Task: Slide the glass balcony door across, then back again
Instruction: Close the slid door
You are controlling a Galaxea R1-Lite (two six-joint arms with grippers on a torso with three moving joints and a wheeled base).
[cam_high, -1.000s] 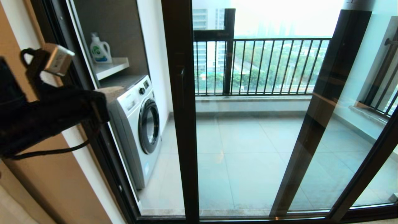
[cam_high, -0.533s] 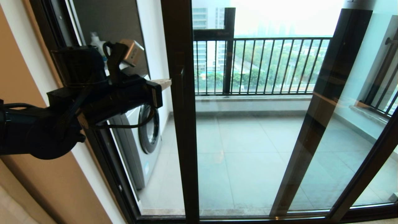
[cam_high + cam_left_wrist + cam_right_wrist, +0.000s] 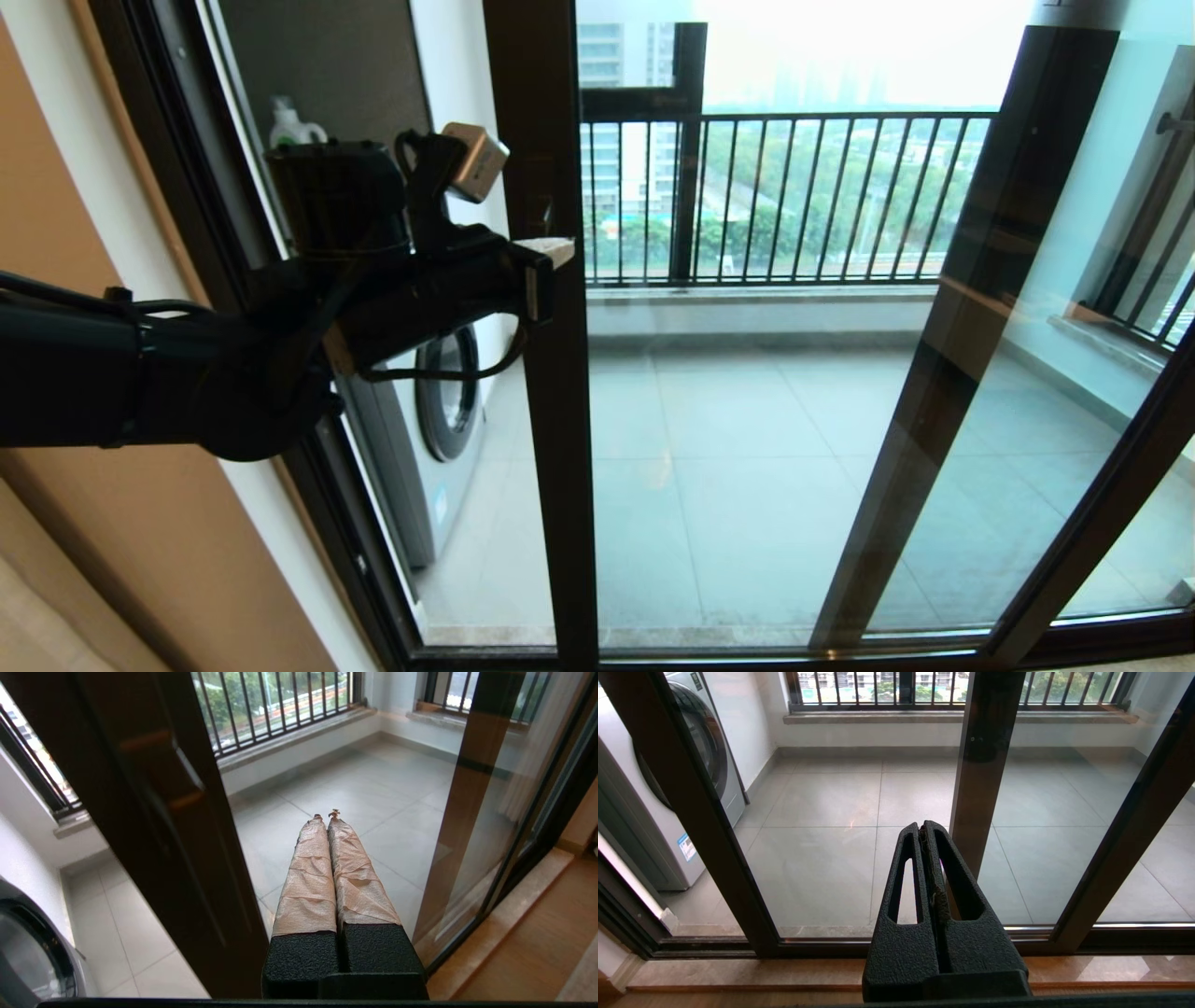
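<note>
We note the tall clear-glass balcony door in its slim dark brown frame standing straight ahead. Its edge post with the long dark vertical bar handle runs floor to ceiling. Our left gripper, tape-wrapped fingers pressed together on nothing, is level with the handle, its tip at that post. Right gripper hangs low, clenched empty, farther off. Left arm is nearer; we judge it pushes sideways.

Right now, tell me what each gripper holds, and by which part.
Nothing is held. The left gripper, fingers shut and empty, is raised beside the dark brown edge post of the glass balcony door. The right gripper is shut on nothing.
</note>
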